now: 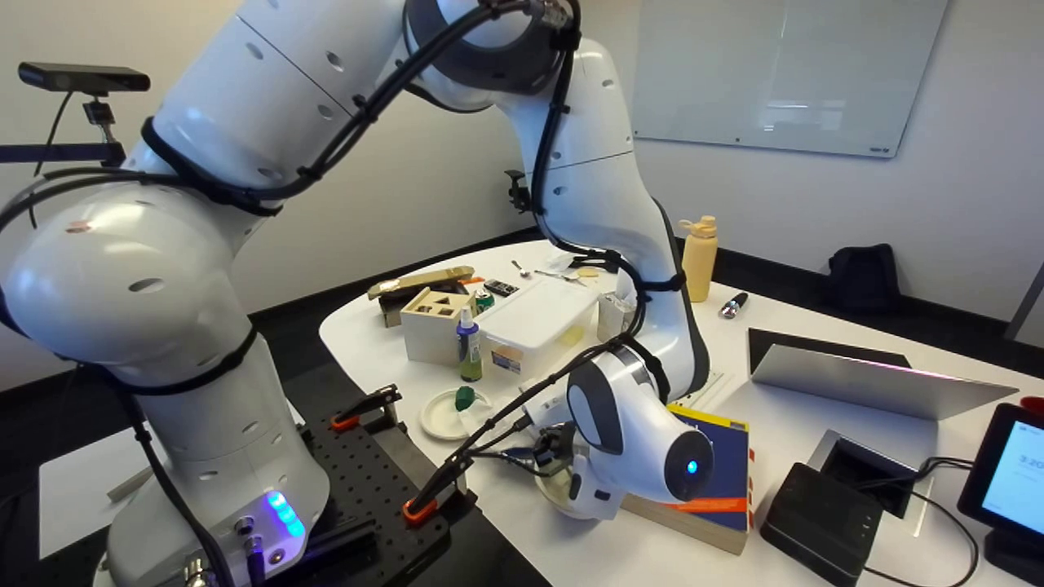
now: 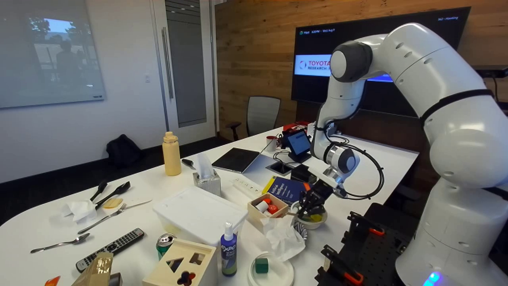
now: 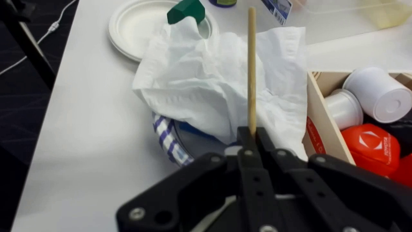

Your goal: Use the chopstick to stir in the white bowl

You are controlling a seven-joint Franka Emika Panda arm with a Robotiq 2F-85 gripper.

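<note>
My gripper [image 3: 254, 133] is shut on the chopstick [image 3: 252, 71], a thin tan stick that points away from the fingertips in the wrist view. The white bowl [image 2: 317, 225] shows yellow and green pieces inside in an exterior view. My gripper [image 2: 304, 212] is at the bowl's rim and over it, hiding part of the inside. In an exterior view the bowl [image 1: 563, 501] is mostly behind the gripper and wrist. In the wrist view the bowl is mostly hidden below the gripper. I cannot tell whether the chopstick's other end touches the pieces.
Crumpled white paper [image 3: 222, 83] covers a blue-and-white striped dish [image 3: 169, 141] beside the gripper. A wooden box [image 2: 258, 209] with red and white pieces is close by. A white plate [image 3: 125, 42] holds a green block [image 3: 186, 12]. A thick book [image 2: 287, 188] lies behind the bowl.
</note>
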